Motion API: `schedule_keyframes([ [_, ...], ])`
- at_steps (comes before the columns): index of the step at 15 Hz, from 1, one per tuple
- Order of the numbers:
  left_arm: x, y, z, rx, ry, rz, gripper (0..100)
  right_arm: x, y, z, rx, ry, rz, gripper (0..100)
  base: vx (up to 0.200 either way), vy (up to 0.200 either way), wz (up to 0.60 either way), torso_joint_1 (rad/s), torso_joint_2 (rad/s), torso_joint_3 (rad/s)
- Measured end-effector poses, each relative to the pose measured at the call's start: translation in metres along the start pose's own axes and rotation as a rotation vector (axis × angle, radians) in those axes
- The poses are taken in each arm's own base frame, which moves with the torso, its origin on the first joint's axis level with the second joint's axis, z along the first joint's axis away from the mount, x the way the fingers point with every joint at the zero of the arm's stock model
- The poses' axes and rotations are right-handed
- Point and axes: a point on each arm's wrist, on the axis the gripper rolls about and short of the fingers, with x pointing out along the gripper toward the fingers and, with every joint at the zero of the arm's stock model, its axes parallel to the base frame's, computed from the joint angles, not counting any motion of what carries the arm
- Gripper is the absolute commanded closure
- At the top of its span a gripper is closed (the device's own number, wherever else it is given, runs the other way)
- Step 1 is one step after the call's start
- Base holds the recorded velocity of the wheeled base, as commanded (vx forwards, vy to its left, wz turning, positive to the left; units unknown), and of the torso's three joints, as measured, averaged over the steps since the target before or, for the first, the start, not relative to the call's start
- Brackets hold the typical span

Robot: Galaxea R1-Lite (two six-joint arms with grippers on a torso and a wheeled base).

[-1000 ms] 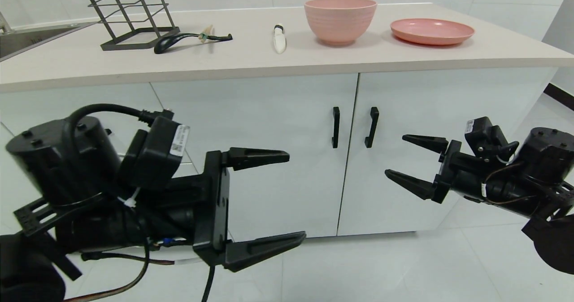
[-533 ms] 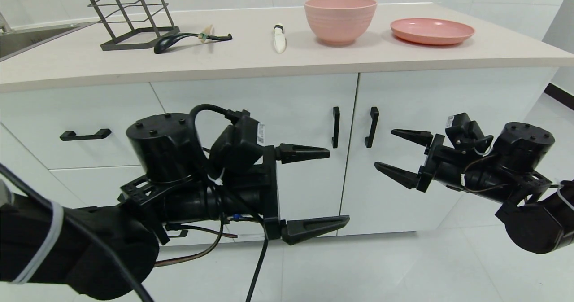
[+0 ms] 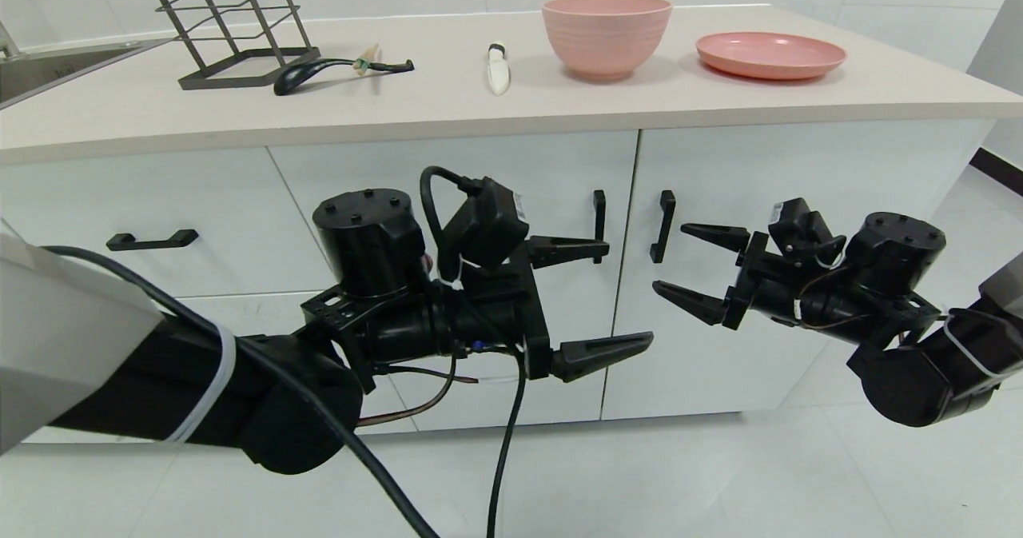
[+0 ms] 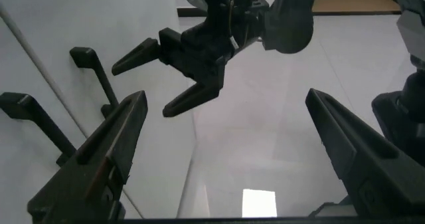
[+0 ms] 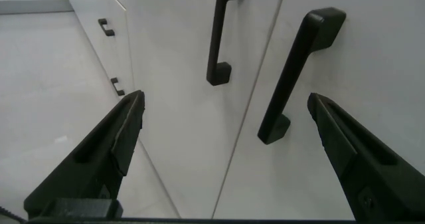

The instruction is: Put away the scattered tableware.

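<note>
- Foreground, left gripper (image 3: 628, 292): jaws spread wide, nothing held, upper finger in front of the left door handle (image 3: 598, 202).
- Right gripper (image 3: 670, 257): jaws apart, empty, just beside the right door handle (image 3: 662, 226), facing its counterpart.
- Countertop (image 3: 447, 110) beyond, left to right: wire rack (image 3: 232, 26), black spoon (image 3: 308, 73) just beside the rack's base, white utensil (image 3: 498, 73), pink bowl (image 3: 606, 36), pink plate (image 3: 770, 55). All are well apart from both grippers.

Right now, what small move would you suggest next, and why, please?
Probably ease the right gripper forward around the right door handle and close: it is open just before the shut cabinet, and the pink bowl and plate sit on the countertop.
</note>
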Motion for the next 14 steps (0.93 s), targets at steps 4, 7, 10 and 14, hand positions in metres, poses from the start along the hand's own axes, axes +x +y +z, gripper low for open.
schedule_keyframes([
  [4,0.017,0.010,-0.001,-0.008,-0.027,-0.017,0,0.006,-0.005,-0.006,-0.006,-0.006,0.002,0,0.000,0.000,0.00,0.000,0.00,0.000],
  [7,0.027,0.017,-0.001,0.013,-0.064,-0.148,0,0.017,-0.009,-0.005,-0.027,-0.033,0.018,0,0.000,0.000,0.00,0.000,0.00,0.000],
  [10,0.032,0.021,-0.007,0.001,-0.061,-0.149,0,0.022,-0.010,-0.009,-0.032,-0.042,0.034,0,0.000,0.000,0.00,0.000,0.00,0.000],
  [14,0.040,0.034,-0.001,-0.078,-0.076,0.015,0,0.022,-0.009,-0.009,-0.038,-0.067,0.127,0,0.000,0.000,0.00,0.000,0.00,0.000],
])
